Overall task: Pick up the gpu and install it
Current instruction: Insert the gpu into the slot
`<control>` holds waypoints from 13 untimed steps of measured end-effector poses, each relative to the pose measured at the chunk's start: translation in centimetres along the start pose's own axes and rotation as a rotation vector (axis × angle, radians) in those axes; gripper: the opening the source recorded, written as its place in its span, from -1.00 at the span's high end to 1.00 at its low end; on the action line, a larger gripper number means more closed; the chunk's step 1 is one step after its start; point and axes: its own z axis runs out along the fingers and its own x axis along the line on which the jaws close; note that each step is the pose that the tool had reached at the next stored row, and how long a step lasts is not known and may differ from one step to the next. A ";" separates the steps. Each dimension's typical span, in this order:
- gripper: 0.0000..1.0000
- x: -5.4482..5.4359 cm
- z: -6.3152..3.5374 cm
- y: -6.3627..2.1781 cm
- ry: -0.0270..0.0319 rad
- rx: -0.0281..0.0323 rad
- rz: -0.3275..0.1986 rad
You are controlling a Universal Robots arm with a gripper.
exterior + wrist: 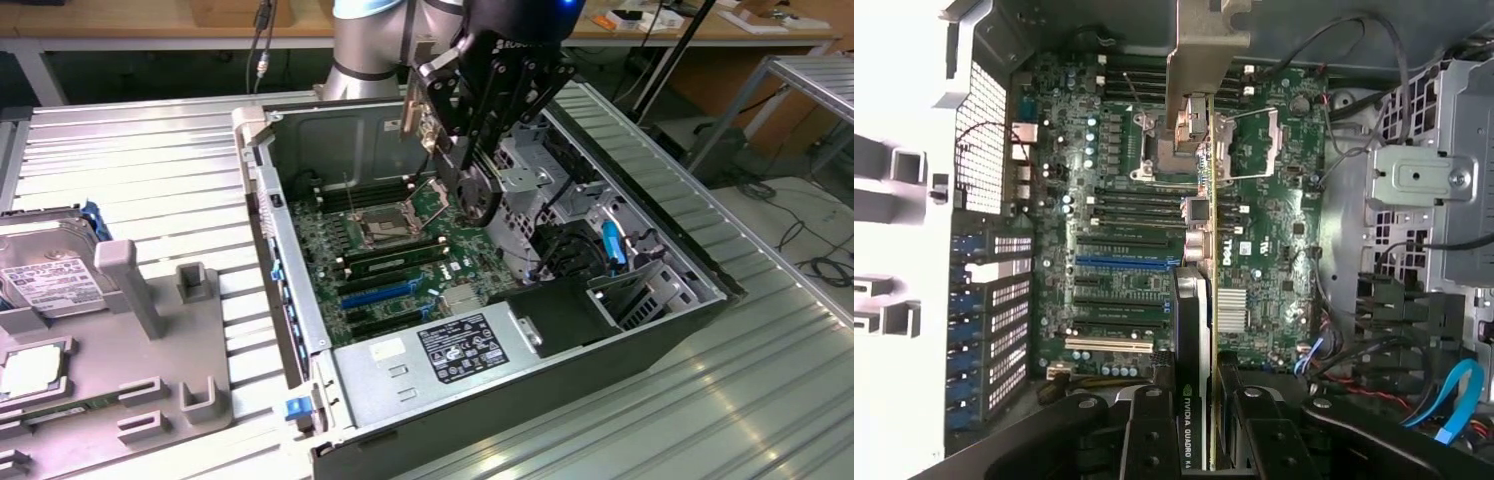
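One gpu (1192, 320), clamped edge-on in the gripper (1194, 405), hanging well above the green motherboard (1274, 240) inside the open computer case (350, 135) on the ribbed metal table (134, 150), not yet seated.

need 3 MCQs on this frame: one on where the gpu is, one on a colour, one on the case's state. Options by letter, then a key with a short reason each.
1. Where is the gpu?
A. Plugged in, released
B. Held over the motherboard
C. Lying flat, untouched

2. What colour is the flat cable inside the case?
A. Blue
B. Yellow
C. White

3. How is the case?
A. Closed, upright
B. Open, on its side
C. Closed, on its side

Key:
1 B: the gripper clamps the gpu above the motherboard.
2 A: the flat cable is plainly blue.
3 B: the open side faces up, with the motherboard in view.
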 end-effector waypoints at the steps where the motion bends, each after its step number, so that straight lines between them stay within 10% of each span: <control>1: 0.47 0.0 0.00 0.00 0.0003 -0.0002 -0.007; 13: 0.47 0.0 0.00 0.00 0.0046 -0.0030 -0.103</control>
